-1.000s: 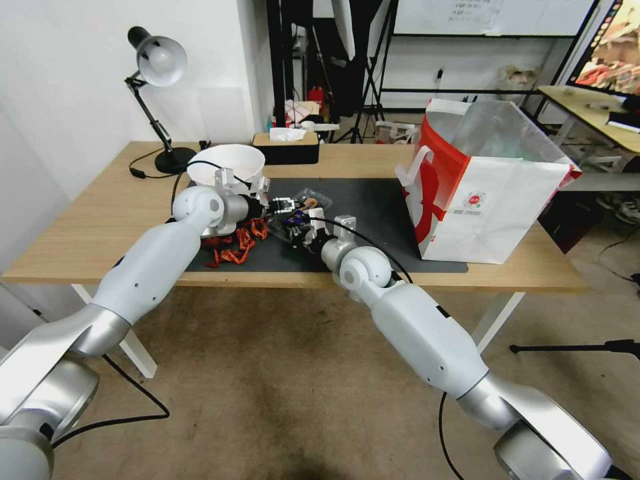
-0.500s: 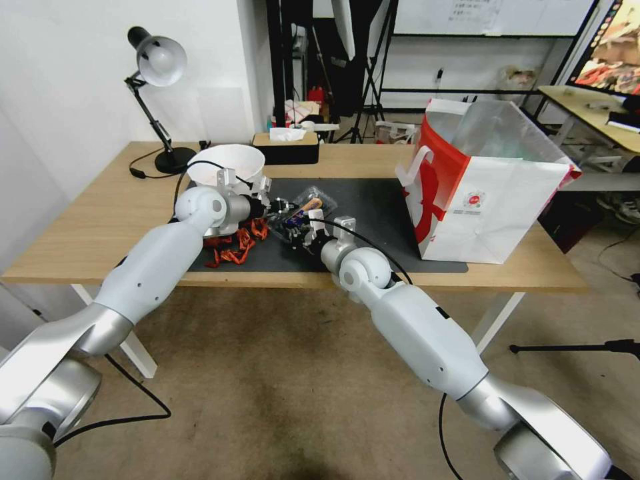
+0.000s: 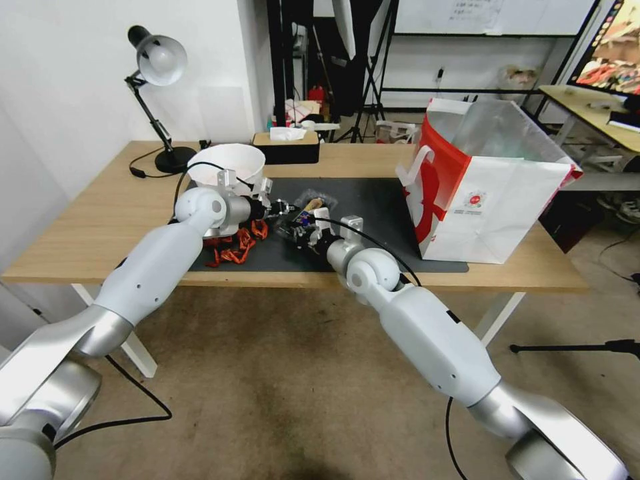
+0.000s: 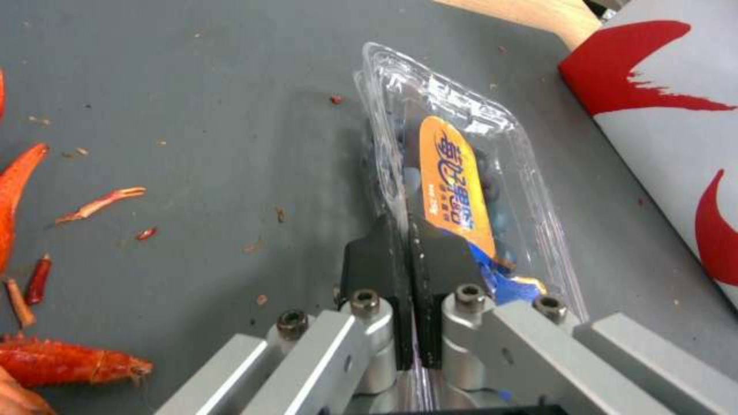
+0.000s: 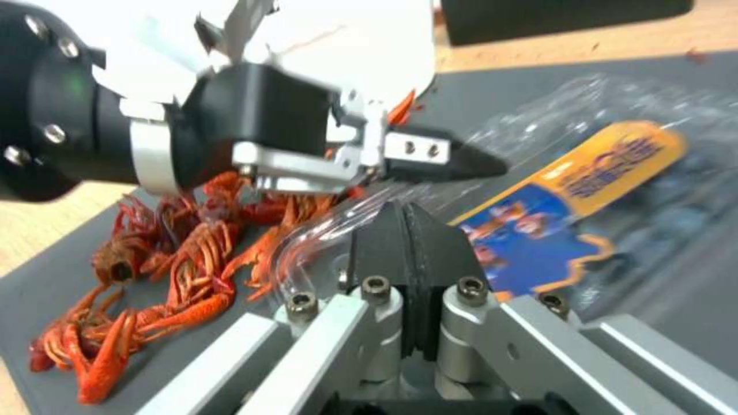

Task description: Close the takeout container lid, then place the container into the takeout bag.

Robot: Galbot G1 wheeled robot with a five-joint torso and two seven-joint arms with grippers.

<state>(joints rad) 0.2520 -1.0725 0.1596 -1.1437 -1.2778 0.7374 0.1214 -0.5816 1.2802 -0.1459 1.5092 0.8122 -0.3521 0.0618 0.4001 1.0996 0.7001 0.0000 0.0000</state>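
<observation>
Clear blueberry clamshell point(image 4: 461, 190) near the dark mat's point(image 3: 373, 200) middle, lid point(image 5: 599, 167) down over berries. Left gripper point(image 4: 411, 253) pinched on its thin rim, right gripper shut and empty. Likely risks: slipping, popping open, missing the takeout bag point(image 3: 487, 193).

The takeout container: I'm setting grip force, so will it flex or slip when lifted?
The takeout container is thin clear plastic, so it probably flexes under a pinch. The left gripper holds only its edge, so it may sag. Its glossy walls look slippery.
</observation>
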